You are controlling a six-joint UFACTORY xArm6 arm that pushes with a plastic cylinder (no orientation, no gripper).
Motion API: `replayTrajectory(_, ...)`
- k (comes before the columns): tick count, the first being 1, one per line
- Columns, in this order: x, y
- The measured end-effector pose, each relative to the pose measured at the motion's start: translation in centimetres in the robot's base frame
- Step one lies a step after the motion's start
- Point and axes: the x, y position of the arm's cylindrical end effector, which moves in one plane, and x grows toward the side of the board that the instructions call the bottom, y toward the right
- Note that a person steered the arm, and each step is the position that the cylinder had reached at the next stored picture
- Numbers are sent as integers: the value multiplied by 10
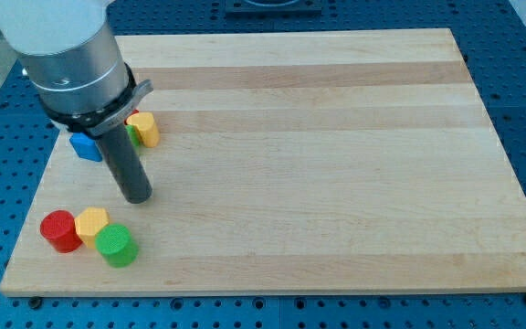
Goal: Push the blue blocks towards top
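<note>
No jaws here to spread or pinch: the arm ends in a plain rod, and my tip (137, 197) rests on the wooden board (318, 164) in the frame's lower left. The blue block (86, 146), partly hidden by the arm, lies just up and left of it. I'd judge the tip sits below so it can shove upward. A yellow cylinder (144, 129) and green block (132, 134) stand beside; a red cylinder (60, 230), yellow block (91, 222) and green cylinder (116, 245) cluster lower.
</note>
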Motion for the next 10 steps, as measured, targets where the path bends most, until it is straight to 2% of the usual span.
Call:
replayTrajectory(3,0,-55)
replayTrajectory(4,-1,-56)
replayTrajectory(5,-42,-56)
replayTrajectory(7,-41,-60)
replayTrajectory(8,-29,-87)
replayTrajectory(9,-44,-87)
replayTrajectory(10,-75,-87)
